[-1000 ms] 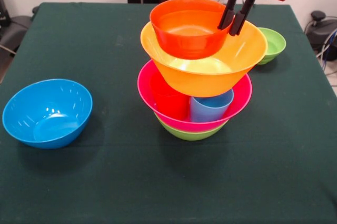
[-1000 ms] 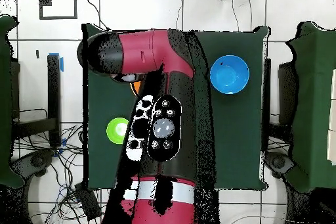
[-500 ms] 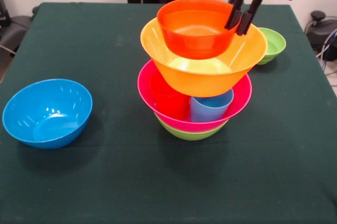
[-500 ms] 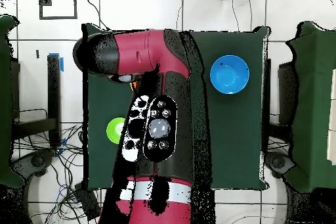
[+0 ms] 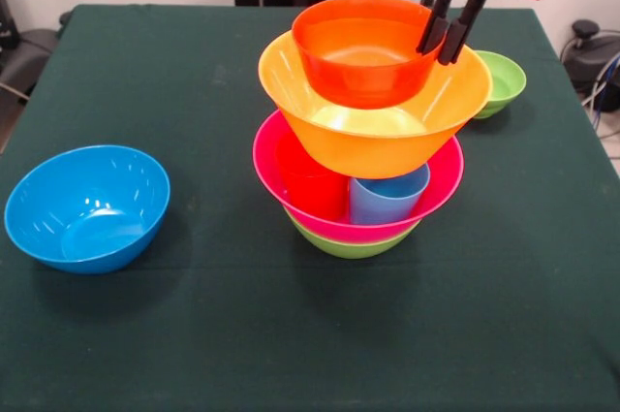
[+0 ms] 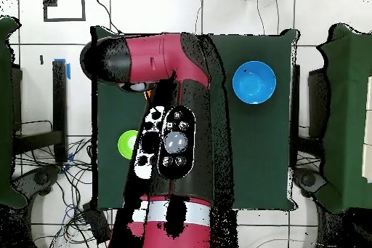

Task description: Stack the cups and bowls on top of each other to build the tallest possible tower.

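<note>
1. End effector clamped on right rim of small glossy orange plastic bowl, held inside large yellow-orange bowl
2. Tower mid worktop: green bowl, pink bowl holding red cup, light blue cup
3. Medium blue bowl apart at left; small green bowl behind right

The arm is covering the tower in the overhead view; the front view's top edge is cutting off the arm above the claw.

The red arm reaches down from above, its black fingers close together, angled downward.
</note>
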### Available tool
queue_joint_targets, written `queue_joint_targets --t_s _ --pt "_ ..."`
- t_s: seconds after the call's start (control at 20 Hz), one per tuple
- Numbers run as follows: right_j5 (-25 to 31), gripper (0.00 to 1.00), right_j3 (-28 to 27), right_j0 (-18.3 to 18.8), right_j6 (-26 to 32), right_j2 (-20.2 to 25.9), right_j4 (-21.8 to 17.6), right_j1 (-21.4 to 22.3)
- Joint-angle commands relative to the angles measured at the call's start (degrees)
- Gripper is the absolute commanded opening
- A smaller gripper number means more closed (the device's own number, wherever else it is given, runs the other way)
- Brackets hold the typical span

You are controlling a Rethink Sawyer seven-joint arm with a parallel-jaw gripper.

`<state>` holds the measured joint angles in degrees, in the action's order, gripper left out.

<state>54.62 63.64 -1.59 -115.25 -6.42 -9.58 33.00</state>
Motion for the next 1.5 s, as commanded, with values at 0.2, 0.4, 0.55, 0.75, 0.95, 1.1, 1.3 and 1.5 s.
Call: queue_joint_targets --t_s 0.2,0.4,0.55,0.75,0.95,1.1,1.3,1.5 --pt "-3.8 0.00 7.9 -1.4 -4.0 2.8 -0.9 -0.2" --pt "-4.5 0.00 9.0 -1.3 -4.1 2.9 -0.8 0.0" --pt "-5.2 0.00 9.5 -1.0 -4.2 3.2 -0.5 0.0" --pt "-6.4 0.00 10.1 -1.3 -4.7 3.0 -0.6 0.0" --pt "-7.4 0.00 10.7 -1.6 -5.0 2.8 -0.7 0.0" --pt "-8.0 0.00 10.9 -1.7 -5.2 2.7 -0.6 -0.1" --pt "-8.5 0.00 11.1 -1.9 -5.3 2.4 -0.7 -0.1" --pt "-8.6 0.00 11.2 -2.1 -5.1 2.1 -1.0 -0.2"
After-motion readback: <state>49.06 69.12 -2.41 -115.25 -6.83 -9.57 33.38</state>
